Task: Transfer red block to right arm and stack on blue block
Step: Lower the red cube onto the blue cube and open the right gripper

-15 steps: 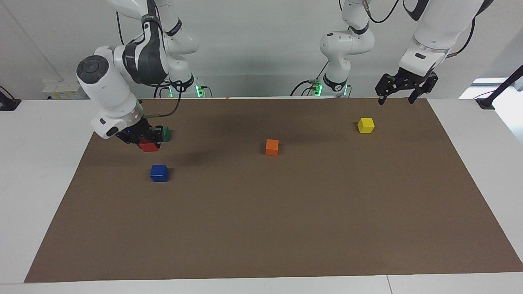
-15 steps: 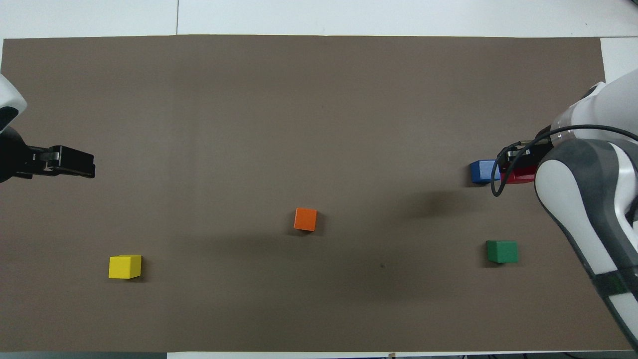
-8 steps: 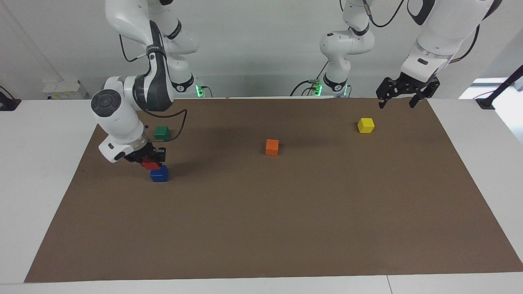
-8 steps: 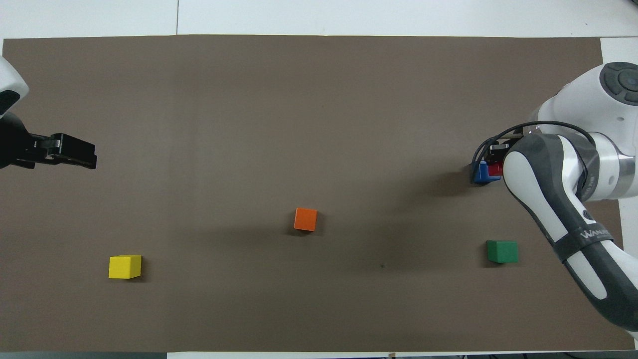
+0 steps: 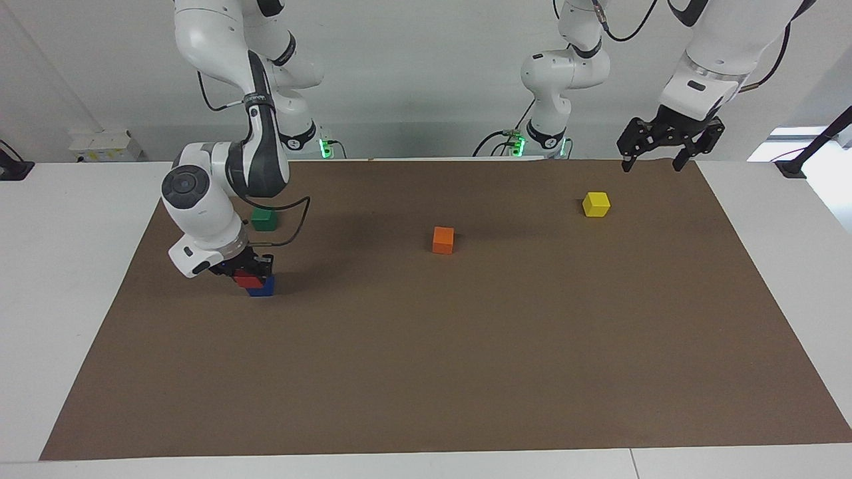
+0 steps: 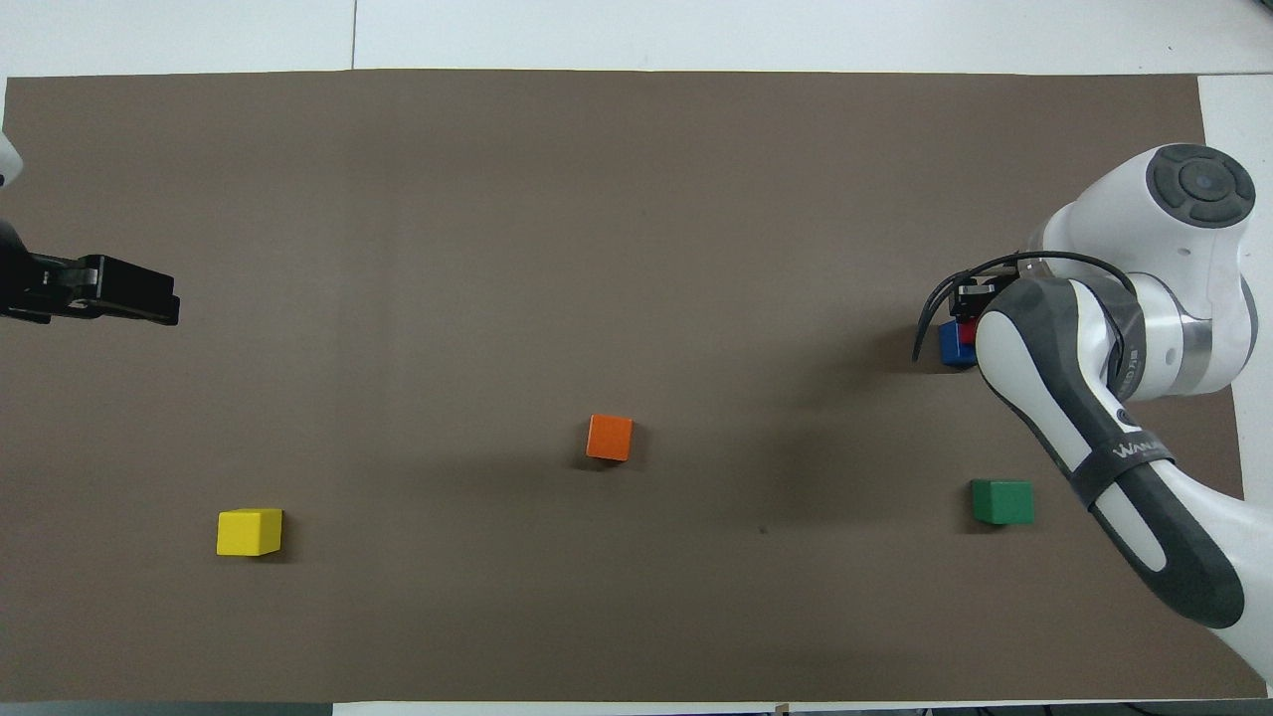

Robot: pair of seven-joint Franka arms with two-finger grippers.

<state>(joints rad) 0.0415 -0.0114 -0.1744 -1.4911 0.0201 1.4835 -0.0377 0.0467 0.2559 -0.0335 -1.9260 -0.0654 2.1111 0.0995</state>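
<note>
Illumination is even, diffuse and bright in both views. The matte brown table mat (image 5: 466, 346) shows no glare. Soft, faint shadows lie beside each cube and under the arms. Focus is sharp throughout. A bright window patch appears at the facing view's right edge.

Both robot arms are white with dark grey parts and thin black cables. The right arm (image 5: 206, 199) has a round grey cap. Grippers are black.
</note>
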